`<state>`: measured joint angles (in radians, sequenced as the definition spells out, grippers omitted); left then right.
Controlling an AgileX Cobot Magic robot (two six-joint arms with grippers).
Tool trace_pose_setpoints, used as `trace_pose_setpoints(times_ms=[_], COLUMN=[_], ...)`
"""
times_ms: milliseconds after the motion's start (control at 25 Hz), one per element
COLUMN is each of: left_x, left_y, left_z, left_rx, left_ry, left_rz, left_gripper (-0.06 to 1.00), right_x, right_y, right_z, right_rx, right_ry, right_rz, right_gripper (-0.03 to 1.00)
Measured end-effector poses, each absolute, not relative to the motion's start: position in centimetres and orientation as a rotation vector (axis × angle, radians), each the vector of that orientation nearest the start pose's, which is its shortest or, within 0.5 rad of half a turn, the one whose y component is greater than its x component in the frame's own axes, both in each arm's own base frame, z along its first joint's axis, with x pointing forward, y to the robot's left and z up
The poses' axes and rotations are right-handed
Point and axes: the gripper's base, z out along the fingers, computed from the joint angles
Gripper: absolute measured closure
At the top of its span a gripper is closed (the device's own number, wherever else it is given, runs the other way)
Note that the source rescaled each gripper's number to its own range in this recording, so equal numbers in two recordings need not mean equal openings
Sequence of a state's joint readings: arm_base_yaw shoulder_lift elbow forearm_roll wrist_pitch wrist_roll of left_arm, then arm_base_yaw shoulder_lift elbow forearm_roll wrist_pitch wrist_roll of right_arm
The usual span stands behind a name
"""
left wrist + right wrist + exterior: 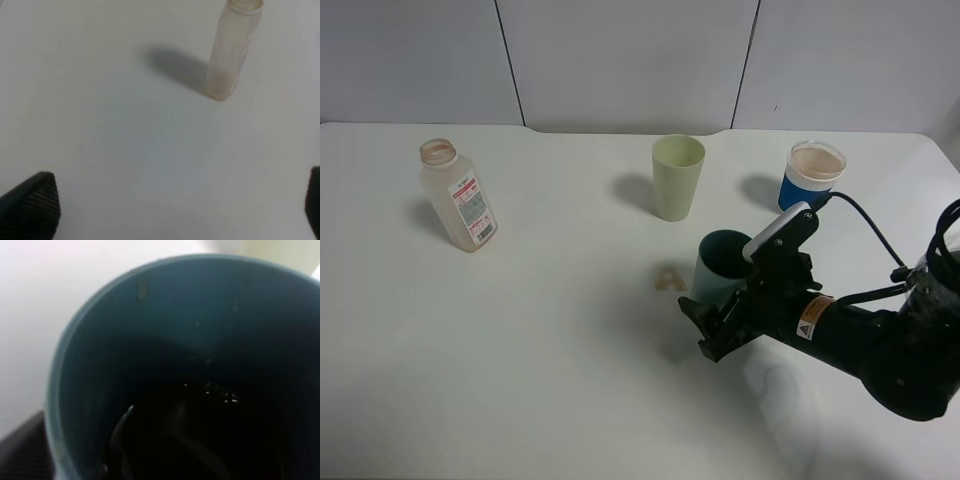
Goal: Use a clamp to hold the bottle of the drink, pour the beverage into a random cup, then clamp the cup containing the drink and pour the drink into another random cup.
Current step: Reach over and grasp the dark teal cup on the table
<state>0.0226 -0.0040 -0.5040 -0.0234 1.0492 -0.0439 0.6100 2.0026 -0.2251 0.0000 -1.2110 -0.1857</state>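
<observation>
— Teal tumbler (715, 272), where?
— Lower right of centre in the high view, upright on the desk (520, 390). Right pincer (732, 290) is closing on it, a finger on either side of the wall.
— Contents?
— Right wrist view looks down into the teal tumbler (150, 330). Dark beverage (200, 440) at the bottom, black finger (22, 450) against the outer wall.
— Next out?
— Small brownish spot (668, 281) on the desk just left of it. Farther back, upper centre, pale green tumbler (677, 180), upright. Upper right, blue-sleeved cup (813, 178).
— Bottle?
— Upper left, bottle (458, 205) upright, neck open, well apart from the cups.
— Left pincer?
— Left pincer (170, 210) released, fingers spread wide, desk showing between them. The bottle (231, 55) stands ahead of it, apart.
</observation>
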Motion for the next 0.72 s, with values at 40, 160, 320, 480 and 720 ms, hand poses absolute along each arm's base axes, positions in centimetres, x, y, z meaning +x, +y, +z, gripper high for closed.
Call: trace_pose_setpoints(times_ms=[40,160,320,480,720], left_x=[-0.55,-0.55,-0.55,-0.55,-0.55], left_y=[-0.2,-0.2,-0.2,-0.2,-0.2], left_z=[27.93,27.93,27.93,27.93,27.93], left_rx=[-0.066,-0.066,-0.066,-0.066,-0.066], left_ry=[2.024,2.024,2.024,2.024,2.024], left_rz=[-0.041,-0.041,-0.041,-0.041,-0.041], left_gripper=[-0.06,-0.06,-0.06,-0.06,-0.06], right_x=[18.52,18.52,18.52,18.56,18.69], right_y=[12.94,12.94,12.94,12.87,12.69], right_z=[6.97,6.97,6.97,6.97,6.98], right_rx=[-0.798,-0.798,-0.798,-0.79,-0.746], right_ry=[1.899,1.899,1.899,1.902,1.918], right_rz=[0.263,0.263,0.263,0.257,0.251], right_gripper=[0.97,0.97,0.97,0.97,0.97])
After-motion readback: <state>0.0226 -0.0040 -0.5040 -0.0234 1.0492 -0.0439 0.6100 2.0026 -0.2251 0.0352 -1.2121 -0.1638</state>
